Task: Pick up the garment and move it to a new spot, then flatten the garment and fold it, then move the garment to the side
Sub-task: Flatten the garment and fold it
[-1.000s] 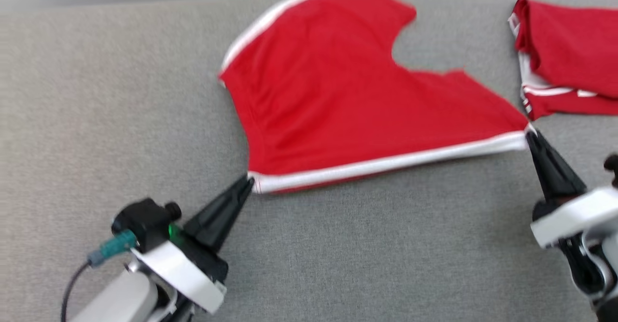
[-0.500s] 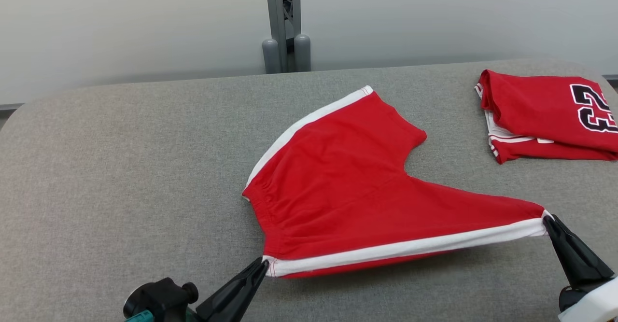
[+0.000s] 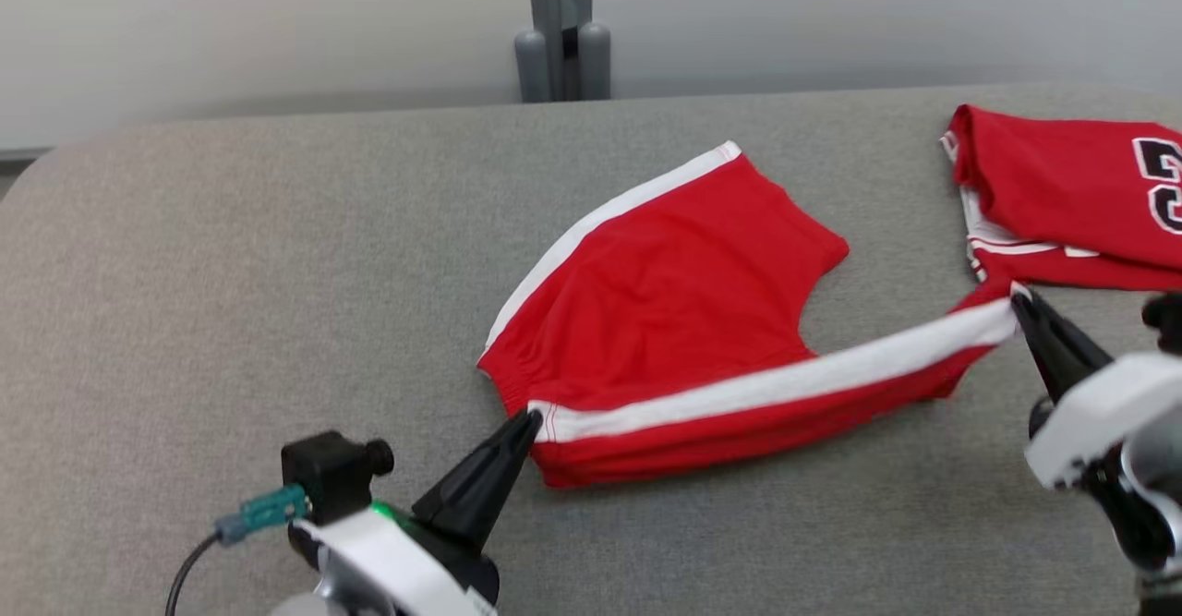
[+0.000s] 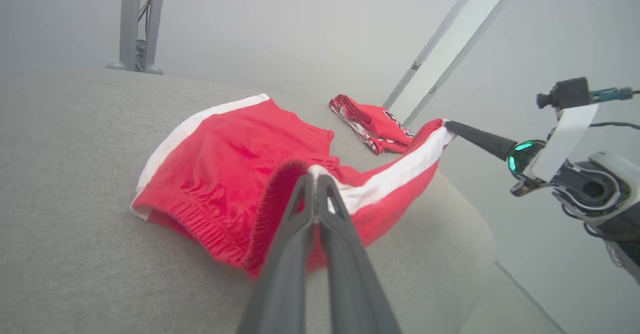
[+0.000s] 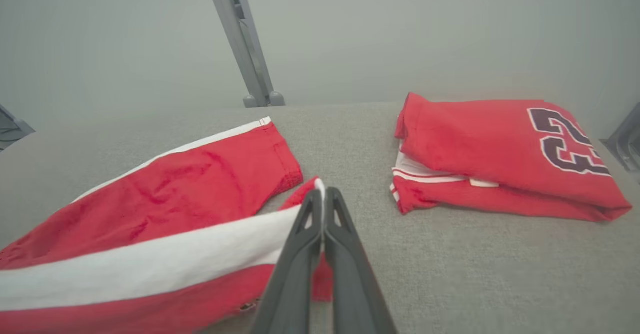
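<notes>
The garment [image 3: 674, 311] is a pair of red shorts with white side stripes, spread on the grey padded table [image 3: 231, 274]. My left gripper [image 3: 531, 420] is shut on the waistband corner at the near stripe. My right gripper [image 3: 1019, 300] is shut on the leg-hem end of that same stripe, holding it lifted above the table. The near half of the garment [image 4: 240, 158] is raised and hangs in front of the far half. In the left wrist view my left gripper [image 4: 316, 180] pinches the red waistband. The right wrist view has my right gripper [image 5: 322, 196] clamped on the white stripe of the garment [image 5: 165, 224].
A folded red jersey [image 3: 1071, 200] with a dark number lies at the table's far right, close to my right gripper; it is the folded red jersey [image 5: 500, 153] ahead in the right wrist view. A grey post [image 3: 561, 25] stands behind the table's far edge.
Both grippers have lifted the near striped edge and carried it a little away from me. The head camera has also shifted.
</notes>
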### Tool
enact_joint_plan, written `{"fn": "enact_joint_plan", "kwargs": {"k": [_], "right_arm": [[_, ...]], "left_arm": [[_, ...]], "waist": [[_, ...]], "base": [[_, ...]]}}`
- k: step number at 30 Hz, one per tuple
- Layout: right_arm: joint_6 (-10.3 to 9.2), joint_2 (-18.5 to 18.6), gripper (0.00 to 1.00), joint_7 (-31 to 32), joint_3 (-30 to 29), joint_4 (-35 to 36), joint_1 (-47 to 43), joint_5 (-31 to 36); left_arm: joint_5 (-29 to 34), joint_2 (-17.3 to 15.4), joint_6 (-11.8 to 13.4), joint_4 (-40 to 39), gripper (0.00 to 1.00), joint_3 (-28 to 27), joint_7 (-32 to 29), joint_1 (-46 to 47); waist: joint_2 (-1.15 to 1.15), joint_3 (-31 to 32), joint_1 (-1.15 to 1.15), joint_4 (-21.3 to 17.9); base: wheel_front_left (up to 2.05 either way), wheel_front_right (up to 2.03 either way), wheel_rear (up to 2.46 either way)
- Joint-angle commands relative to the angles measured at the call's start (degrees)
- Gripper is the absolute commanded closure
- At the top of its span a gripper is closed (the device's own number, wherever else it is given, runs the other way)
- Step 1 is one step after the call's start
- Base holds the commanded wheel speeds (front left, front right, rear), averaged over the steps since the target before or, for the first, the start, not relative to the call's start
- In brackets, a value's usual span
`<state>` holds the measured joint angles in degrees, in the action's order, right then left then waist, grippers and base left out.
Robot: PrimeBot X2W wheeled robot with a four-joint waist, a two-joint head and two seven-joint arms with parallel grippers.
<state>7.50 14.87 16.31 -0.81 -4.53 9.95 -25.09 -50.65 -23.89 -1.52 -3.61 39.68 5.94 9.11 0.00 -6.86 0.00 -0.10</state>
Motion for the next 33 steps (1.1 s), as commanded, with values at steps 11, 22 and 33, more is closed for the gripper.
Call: {"fn": "enact_joint_plan", "kwargs": {"k": [11, 22, 33], "right_arm": [[-0.02, -1.7, 1.0, 1.2, -0.6, -23.4, 25.1, 7.7], [-0.02, -1.2, 1.0, -1.9, 4.5, -40.3, 44.2, 11.8], [-0.02, -1.5, 1.0, -9.1, 8.1, -53.4, 55.7, 15.5]], "left_arm": [[-13.1, 9.1, -0.4, 7.6, 1.0, -5.7, -3.8, 9.5], [-20.5, 15.0, 1.5, 13.0, 1.0, -10.0, -6.3, 17.1], [-16.5, 15.8, 0.3, 18.0, 1.0, -8.6, -4.4, 22.6]], "waist": [[0.0, -9.2, 0.0, 7.1], [0.0, -17.5, 0.0, 11.6], [0.0, -21.3, 0.0, 13.8]], "base": [[0.0, 0.0, 0.0], [0.0, 0.0, 0.0], [0.0, 0.0, 0.0]]}}
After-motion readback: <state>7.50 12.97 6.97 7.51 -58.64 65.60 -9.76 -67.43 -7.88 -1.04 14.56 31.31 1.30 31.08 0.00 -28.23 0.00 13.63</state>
